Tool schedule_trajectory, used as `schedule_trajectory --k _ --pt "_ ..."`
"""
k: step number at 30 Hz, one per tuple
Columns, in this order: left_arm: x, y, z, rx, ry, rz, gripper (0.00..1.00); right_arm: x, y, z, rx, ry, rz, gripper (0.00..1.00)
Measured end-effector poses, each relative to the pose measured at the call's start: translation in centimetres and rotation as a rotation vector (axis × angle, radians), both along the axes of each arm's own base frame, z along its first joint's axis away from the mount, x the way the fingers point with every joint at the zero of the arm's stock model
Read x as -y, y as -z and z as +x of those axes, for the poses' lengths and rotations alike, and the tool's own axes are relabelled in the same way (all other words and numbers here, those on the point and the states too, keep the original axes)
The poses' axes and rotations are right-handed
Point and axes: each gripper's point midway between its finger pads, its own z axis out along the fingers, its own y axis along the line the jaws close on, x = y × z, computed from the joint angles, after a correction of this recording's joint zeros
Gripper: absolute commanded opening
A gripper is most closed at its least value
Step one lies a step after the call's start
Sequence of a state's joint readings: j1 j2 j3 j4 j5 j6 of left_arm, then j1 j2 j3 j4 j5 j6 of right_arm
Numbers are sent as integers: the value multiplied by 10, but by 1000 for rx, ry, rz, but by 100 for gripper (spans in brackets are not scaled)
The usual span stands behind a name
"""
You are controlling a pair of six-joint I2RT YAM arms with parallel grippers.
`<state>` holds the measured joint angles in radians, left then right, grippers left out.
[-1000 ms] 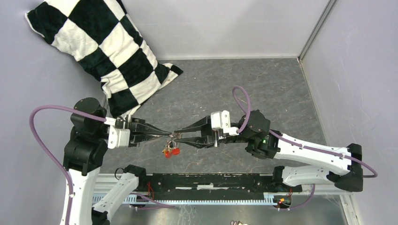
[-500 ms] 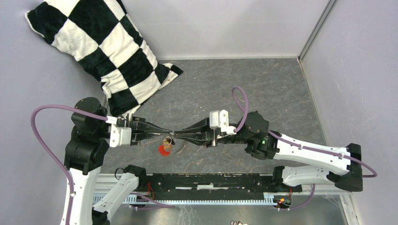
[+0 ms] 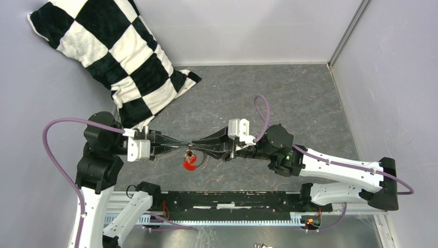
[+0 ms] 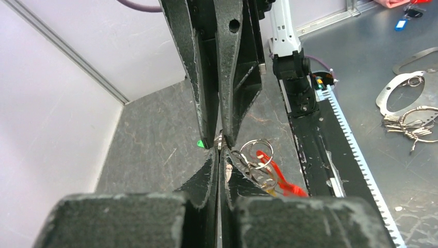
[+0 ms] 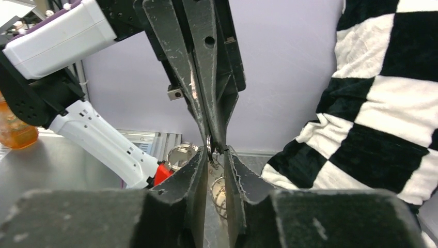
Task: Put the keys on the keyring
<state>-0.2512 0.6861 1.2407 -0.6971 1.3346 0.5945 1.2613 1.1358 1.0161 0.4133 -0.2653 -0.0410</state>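
Observation:
My left gripper (image 3: 189,146) and right gripper (image 3: 196,146) meet tip to tip above the grey table. In the left wrist view the left gripper (image 4: 219,151) is shut, with the keyring (image 4: 256,153) hanging just right of its tips. The red strap (image 4: 279,178) and a yellowish key head (image 4: 271,192) hang below the ring. The right gripper (image 5: 217,153) is nearly closed on a thin metal piece. A green key head (image 4: 200,143) peeks out beside its tip. From above, the ring and strap (image 3: 190,163) dangle under the tips. The red strap is plainly visible.
A black-and-white checkered pillow (image 3: 113,57) lies at the back left and fills the right side of the right wrist view (image 5: 382,103). A black rail (image 3: 232,199) runs along the near edge. Spare rings (image 4: 413,116) lie beyond it. Walls enclose the table.
Both grippers, still tip to tip, have shifted slightly farther from the bases. The hanging ring and red strap have swung left, then back under the tips.

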Motion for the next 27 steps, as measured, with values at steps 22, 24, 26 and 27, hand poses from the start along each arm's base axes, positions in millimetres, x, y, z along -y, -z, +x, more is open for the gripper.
schedule_trajectory --k 22,24,26,27 --pt "-9 19 6 -13 -123 43 47 -8 18 28 52 139 -240 1" --pt "-11 23 12 -32 -148 78 48 -12 19 31 61 148 -282 0" --pt "-13 32 20 -75 -167 124 48 -14 25 34 67 157 -330 1" --pt "-13 39 25 -109 -178 153 48 -14 29 37 70 165 -351 1"
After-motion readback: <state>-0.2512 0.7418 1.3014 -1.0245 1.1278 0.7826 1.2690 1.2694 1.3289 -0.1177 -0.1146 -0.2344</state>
